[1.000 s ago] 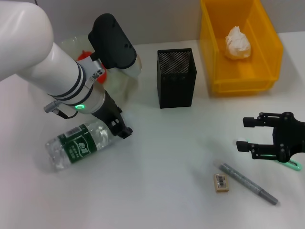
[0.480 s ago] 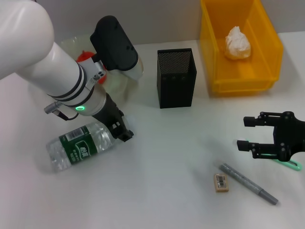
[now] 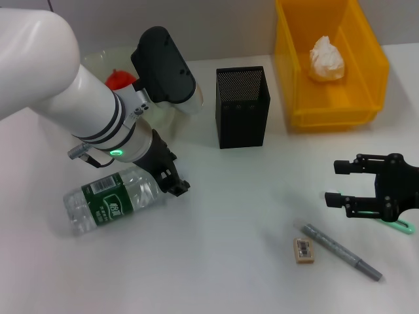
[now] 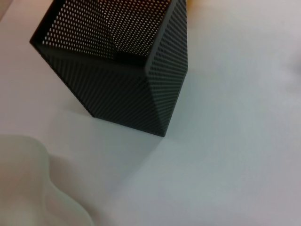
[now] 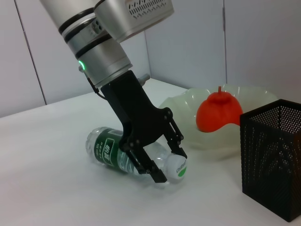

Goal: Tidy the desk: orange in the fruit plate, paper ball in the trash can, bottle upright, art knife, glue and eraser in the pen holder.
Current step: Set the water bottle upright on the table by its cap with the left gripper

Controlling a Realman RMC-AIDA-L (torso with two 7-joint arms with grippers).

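Bottle [image 3: 108, 201] lies on its side on the counter [image 3: 216, 248], clear plastic with a dark green label, white-and-green cap [image 5: 175, 167] pointing toward the pen holder. Left hand [image 3: 171, 183] is down at the neck end, black fingers [image 5: 155, 172] straddling the neck just behind the cap; the right wrist view shows them on either side of it, but whether they press on it I cannot tell. Green light is lit on the left wrist.

Orange [image 3: 120, 80], red-orange with a small stem knob, sits in the pale-green wavy-rimmed fruit plate [image 5: 244, 96], behind the left arm. Pen holder [image 3: 242, 106], black mesh square cup, stands upright between the fruit plate and the yellow trash can [image 3: 330, 104]. Paper ball [image 3: 326, 59], a white crumpled wad, lies inside the trash can.

Right hand [image 3: 342, 183] hangs over the counter's right side, fingers apart, holding nothing. Eraser [image 3: 303, 250], beige with a barcode sticker, lies flat just beside a grey pen-shaped tool [image 3: 342, 252], both near the right hand.
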